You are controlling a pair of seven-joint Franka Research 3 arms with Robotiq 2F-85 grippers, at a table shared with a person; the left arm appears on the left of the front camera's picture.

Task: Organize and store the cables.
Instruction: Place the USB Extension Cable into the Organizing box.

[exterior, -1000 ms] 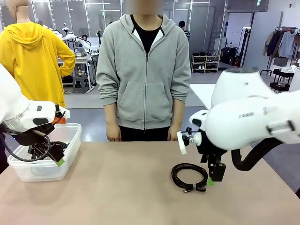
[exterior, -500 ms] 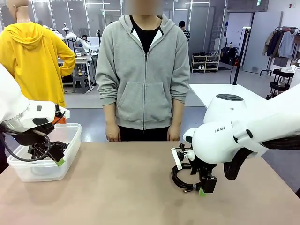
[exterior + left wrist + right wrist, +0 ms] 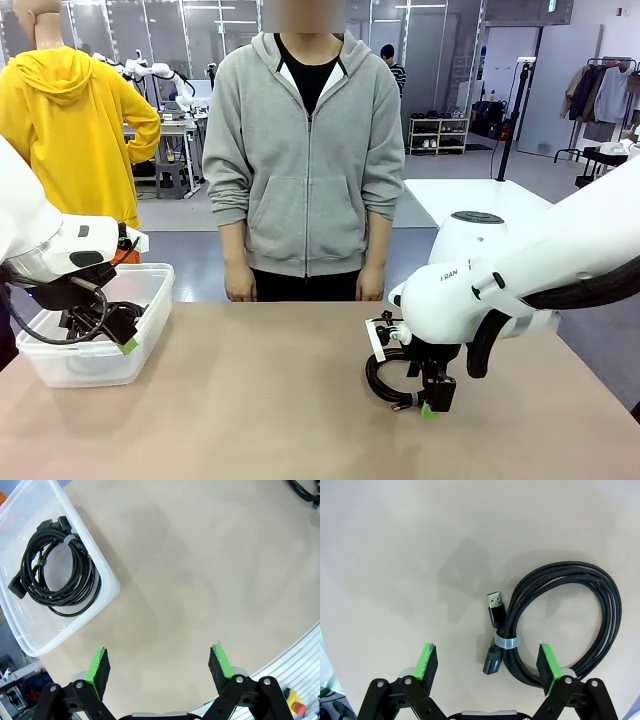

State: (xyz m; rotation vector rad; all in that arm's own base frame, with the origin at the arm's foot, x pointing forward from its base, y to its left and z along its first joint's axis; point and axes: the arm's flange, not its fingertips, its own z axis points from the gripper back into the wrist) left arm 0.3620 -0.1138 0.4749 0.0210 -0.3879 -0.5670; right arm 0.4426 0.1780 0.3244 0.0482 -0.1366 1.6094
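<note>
1. We see our two arms as smooth, rounded white shells, with dark lettering on the right arm's casing.
2. A thick black hose loops beneath each arm.
3. Our left hand [image 3: 160, 666] is black, with two fingers [image 3: 100, 667] faced in bright green pads, and silver screws at the finger joints.
4. Our right hand [image 3: 487, 667] has the same black linkages, green pads and round silver screws.
5. A small white bracket sits at our right wrist.

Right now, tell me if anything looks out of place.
One coiled cable lies loose on the table, not in the clear bin with the others. The open right claw hangs above it. Nothing looks damaged.
</note>
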